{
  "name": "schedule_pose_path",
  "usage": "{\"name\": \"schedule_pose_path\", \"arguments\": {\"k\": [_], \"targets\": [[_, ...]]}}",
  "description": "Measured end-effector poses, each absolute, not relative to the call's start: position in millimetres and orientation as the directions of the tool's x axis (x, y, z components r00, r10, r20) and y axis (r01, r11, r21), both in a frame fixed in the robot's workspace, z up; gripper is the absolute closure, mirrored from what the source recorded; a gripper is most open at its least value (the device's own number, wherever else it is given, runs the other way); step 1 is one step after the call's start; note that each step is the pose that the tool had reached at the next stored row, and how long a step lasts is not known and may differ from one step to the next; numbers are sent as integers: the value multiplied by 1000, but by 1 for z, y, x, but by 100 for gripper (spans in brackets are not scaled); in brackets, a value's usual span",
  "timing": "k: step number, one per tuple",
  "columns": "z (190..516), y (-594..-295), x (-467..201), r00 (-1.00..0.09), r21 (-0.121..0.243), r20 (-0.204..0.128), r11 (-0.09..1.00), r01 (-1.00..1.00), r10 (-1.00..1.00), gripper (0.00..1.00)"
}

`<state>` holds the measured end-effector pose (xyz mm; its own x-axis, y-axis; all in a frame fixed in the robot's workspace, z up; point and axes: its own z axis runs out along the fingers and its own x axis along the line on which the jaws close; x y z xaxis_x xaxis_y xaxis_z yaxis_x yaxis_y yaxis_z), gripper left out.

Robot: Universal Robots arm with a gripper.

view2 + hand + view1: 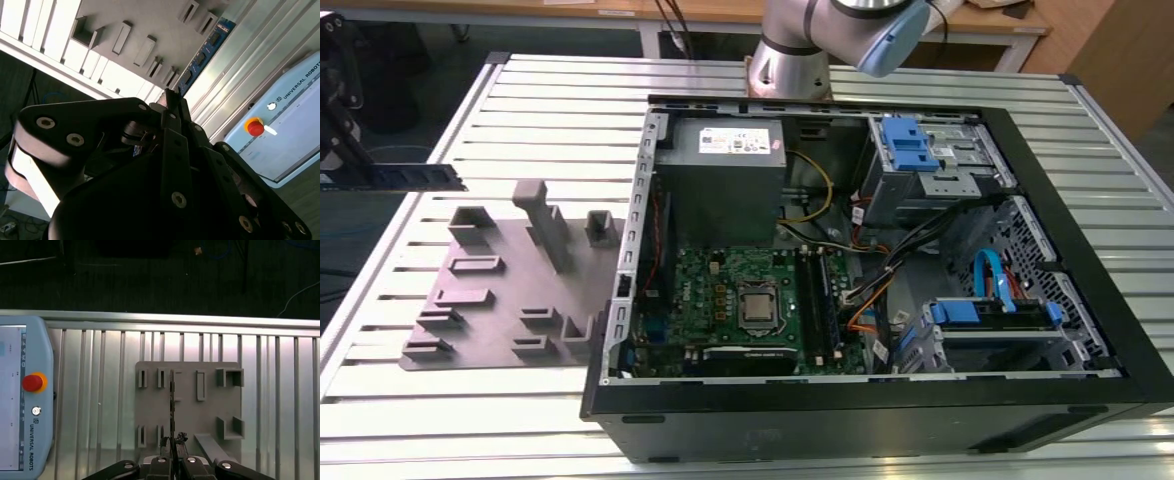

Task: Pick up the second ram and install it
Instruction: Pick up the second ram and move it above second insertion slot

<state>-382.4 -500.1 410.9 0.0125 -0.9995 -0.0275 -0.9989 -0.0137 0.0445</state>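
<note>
Dark ram (414, 178) juts lengthwise from the claw (173, 444), which is clamped on it. The case (854, 420) lies well apart, toward the exterior view's right.

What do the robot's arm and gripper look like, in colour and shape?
The arm is a silver-grey tube with a light blue joint cap. The gripper is black, built of flat linked bars with round screw heads, narrowing to slim fingers.

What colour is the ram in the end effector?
The second ram is blue with dark chips, clearest in the second wrist view.
</note>
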Motion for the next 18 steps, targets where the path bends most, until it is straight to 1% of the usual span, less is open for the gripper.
{"name": "schedule_pose_path", "arguments": {"k": [18], "targets": [[436,-500,-382,13,45,-27,-14,-999,-1000,89]]}}
